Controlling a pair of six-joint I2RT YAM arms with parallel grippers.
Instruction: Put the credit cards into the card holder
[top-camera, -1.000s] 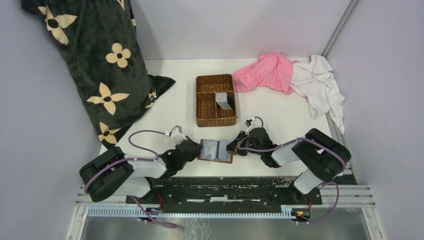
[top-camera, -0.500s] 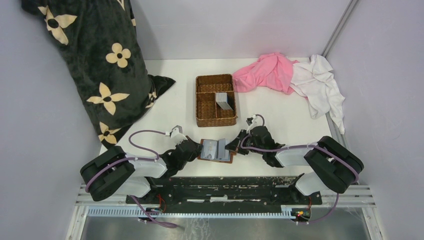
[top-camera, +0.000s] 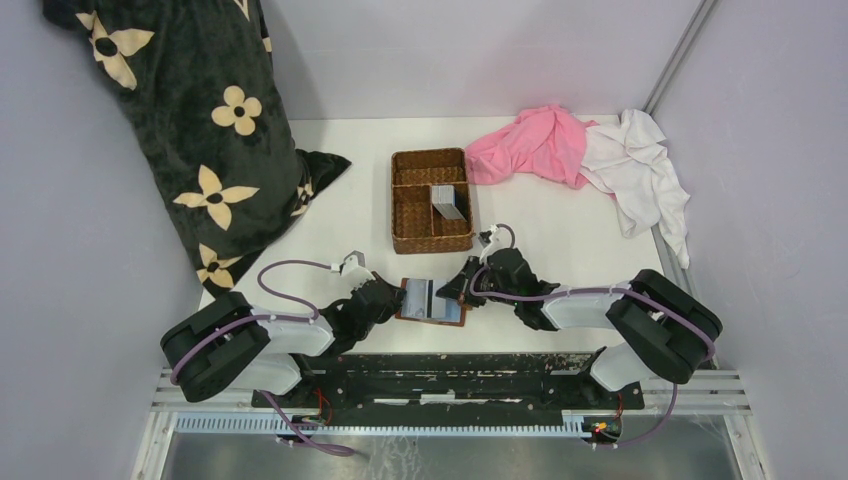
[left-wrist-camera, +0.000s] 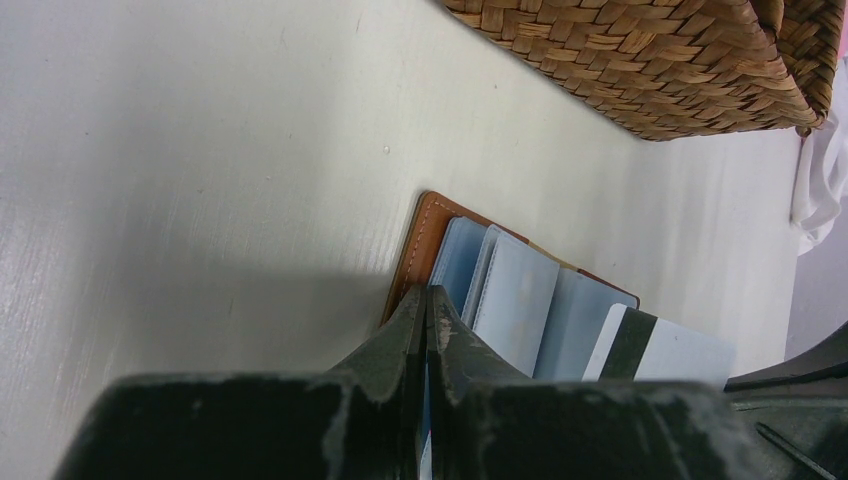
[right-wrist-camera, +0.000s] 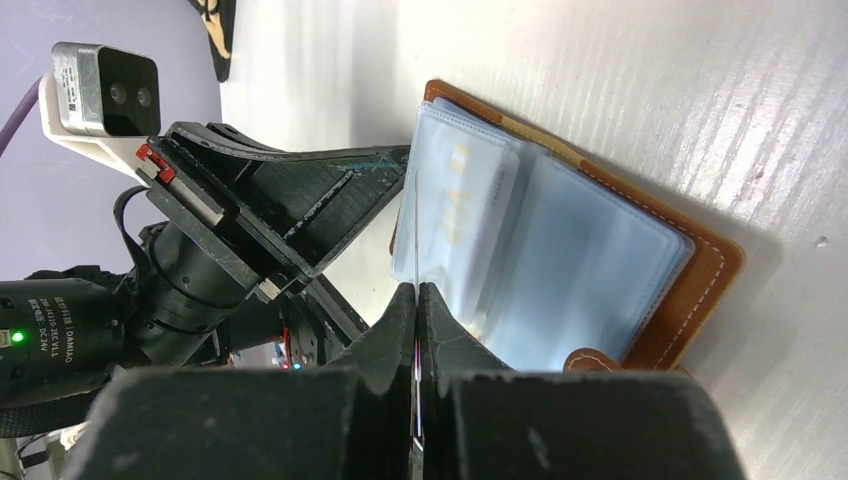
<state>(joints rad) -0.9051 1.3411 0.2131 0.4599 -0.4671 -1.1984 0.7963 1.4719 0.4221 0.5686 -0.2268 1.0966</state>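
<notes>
Seen from above, the brown card holder (top-camera: 446, 313) lies open on the white table (top-camera: 560, 240) between the left gripper (top-camera: 398, 298) and the right gripper (top-camera: 456, 290), just in front of the wicker basket (top-camera: 412, 215), whose right-hand compartment holds a stack of credit cards (top-camera: 448, 203). The left wrist camera shows the left fingers pressed together on the holder's near edge, with clear sleeves fanned out and a dark-striped credit card (left-wrist-camera: 665, 350) beyond them. The right wrist camera shows that card only as a thin edge-on line, pinched between the closed right fingers over the sleeves.
</notes>
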